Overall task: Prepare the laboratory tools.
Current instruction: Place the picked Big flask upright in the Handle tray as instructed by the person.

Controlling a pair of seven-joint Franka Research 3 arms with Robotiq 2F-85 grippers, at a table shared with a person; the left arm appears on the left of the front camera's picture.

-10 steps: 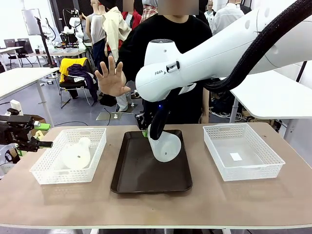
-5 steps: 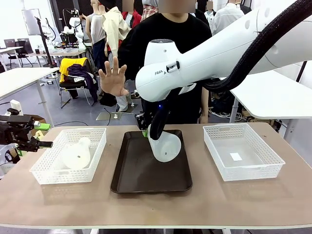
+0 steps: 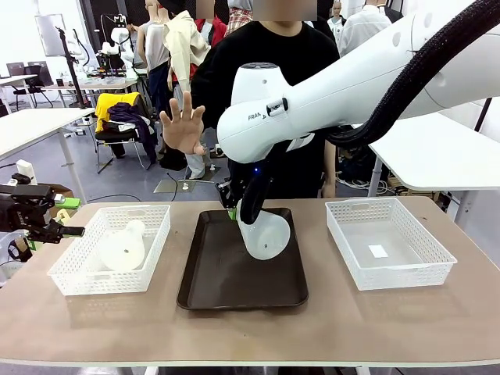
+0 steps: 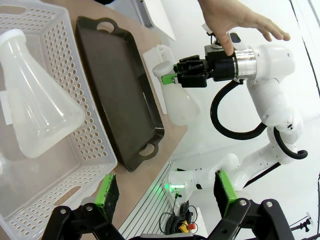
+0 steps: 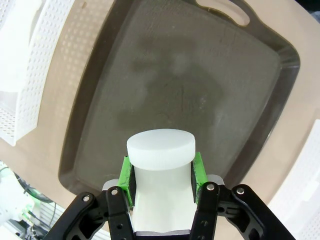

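Risks first. The held flask [image 3: 266, 236] hangs tilted over the middle of the dark tray [image 3: 226, 283], base low and neck up toward the tray's far edge. Released at that tilt, I'd expect it to tip and roll on the tray rather than stand. The neck is smooth and only the two green pads pinch it, so it could slip or swivel in the grip if the arm jerks. I can't tell whether the base already touches the tray floor. If it does, pushing down would lever the flask out of the pads.

The person's hand [image 3: 183, 125] is raised, open-palmed, above and beyond the tray's far-left corner, near the right arm. A swing that way could hit it.

The right end effector [image 3: 233, 209] is closed tight on that flask's neck [image 5: 160, 150]. The right wrist view shows a pad on each side just under the rim, with the tray [image 5: 210, 95] underneath.

The left end effector [image 3: 69, 217] is spread fully wide and grips nothing. It hovers off the counter edge, well left of the tray and beyond the white basket [image 3: 70, 283] on that side. Its fingers [image 4: 107, 194] are well apart with nothing between them.

The second flask [image 3: 123, 248] lies on its side in that left basket, untouched. The other basket [image 3: 426, 269], right of the tray, holds no flask.
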